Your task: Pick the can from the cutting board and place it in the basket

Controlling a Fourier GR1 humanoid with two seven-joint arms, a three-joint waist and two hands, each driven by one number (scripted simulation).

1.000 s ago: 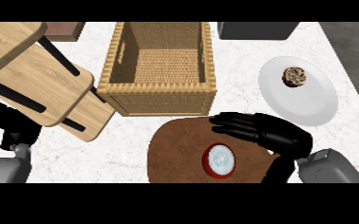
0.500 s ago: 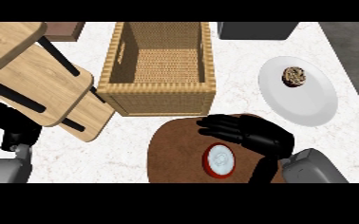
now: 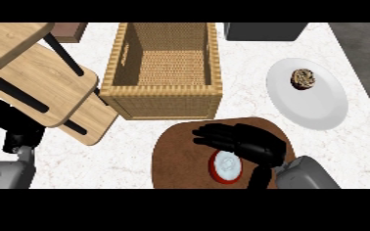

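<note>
The right hand (image 3: 249, 142) hovers with fingers straight and close together above the can (image 3: 227, 166) on the cutting board (image 3: 177, 156), lower centre. The basket (image 3: 162, 95) sits above; the left hand (image 3: 18, 139) rests lower left, its fingers unclear

You have one red-rimmed can with a pale lid (image 3: 227, 165) standing on one round, dark brown wooden cutting board (image 3: 173, 151). You see one rectangular woven wicker basket (image 3: 163, 100) behind the board. To the right you have one round white plate (image 3: 318, 108), and on it one small brown lumpy item (image 3: 303, 79). At the left you can count three pale wooden slabs (image 3: 43, 88) with black bars across them. Two black hands show: one over the can (image 3: 242, 142), one at the left edge (image 3: 16, 138).
</note>
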